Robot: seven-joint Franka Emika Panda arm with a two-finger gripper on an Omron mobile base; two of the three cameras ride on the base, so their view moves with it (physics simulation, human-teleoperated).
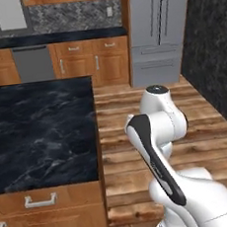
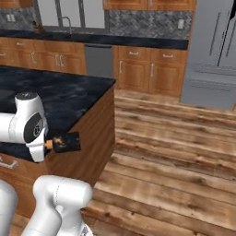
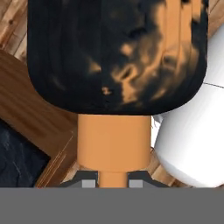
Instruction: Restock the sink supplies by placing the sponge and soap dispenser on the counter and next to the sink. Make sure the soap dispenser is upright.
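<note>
Black-topped island [image 2: 69, 92] stands just left of the arm, its wooden side panel right behind the carried load. Far bench [image 2: 138, 41] runs along the back wall with the faucet [image 2: 67, 23] at its left, a grey dishwasher [image 2: 99, 60] beneath, refrigerator [image 2: 209, 50] at right. Plank floor [image 2: 175, 152] lies between. Tool [image 3: 112, 183] is clamped on the orange pump neck of the soap dispenser [image 2: 67, 142]. Bottle lies horizontal in the air beside the island edge; body near-black with orange mottling.
</note>
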